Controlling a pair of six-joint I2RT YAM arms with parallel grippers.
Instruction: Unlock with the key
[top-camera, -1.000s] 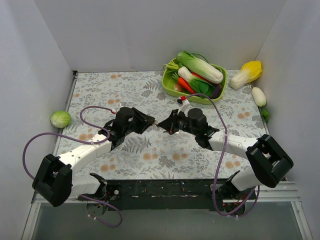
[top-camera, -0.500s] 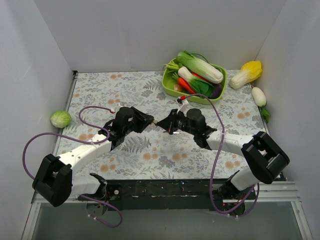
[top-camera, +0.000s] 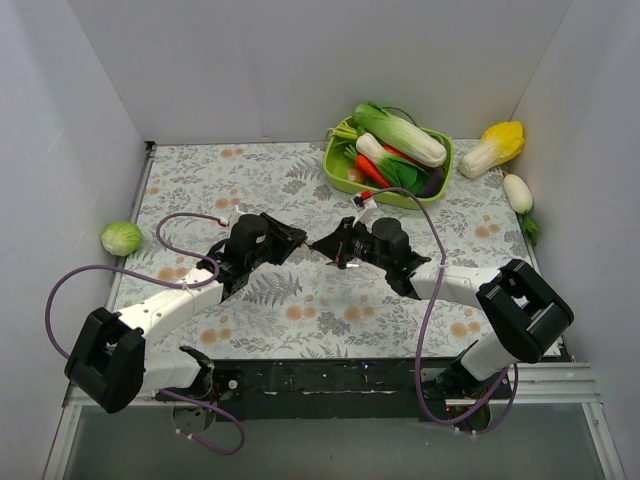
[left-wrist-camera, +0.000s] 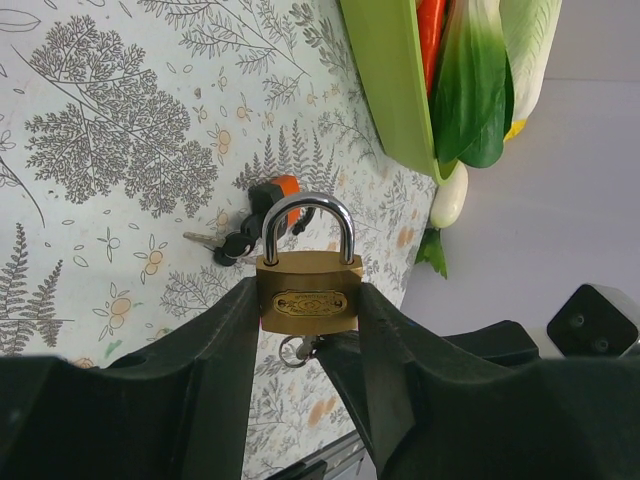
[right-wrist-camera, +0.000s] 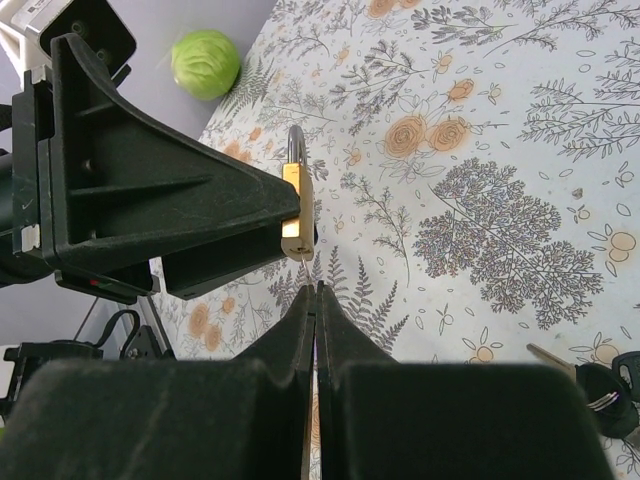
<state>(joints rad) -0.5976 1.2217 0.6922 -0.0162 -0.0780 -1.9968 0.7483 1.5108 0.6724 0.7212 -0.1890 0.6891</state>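
Jaws from both arms are seen tip to tip at the middle of the tabletop (top-camera: 300, 300) in the top view, the left pair reaching in from 8 o'clock and the right pair from 4 o'clock. What is carried between them is too small to be made out there. A green tray (top-camera: 338, 180) of toy vegetables is set at 1 o'clock of the meeting point and a round cabbage (top-camera: 121, 238) at 9 o'clock, both well apart from the work.

From the left wrist the arrangement is explained. A brass padlock (left-wrist-camera: 308, 293) is clamped by its narrow sides between the left jaws, shackle closed, so that its underside is left free for the other arm. At 6 o'clock of the body a silver sliver with a small ring is seen against that underside. It is taken to be the key (left-wrist-camera: 296, 350), though no black head can be seen. Spare keys (left-wrist-camera: 232, 245) and a black-and-orange item (left-wrist-camera: 275, 195) lie on the tabletop at 11 o'clock.

From the right wrist the right jaws are shown pressed fully together, their tips just beneath the padlock at 12 o'clock. The key is judged to be pinched between them — hidden, so its seating in the keyhole cannot be checked. Only here is the padlock seen edge-on.
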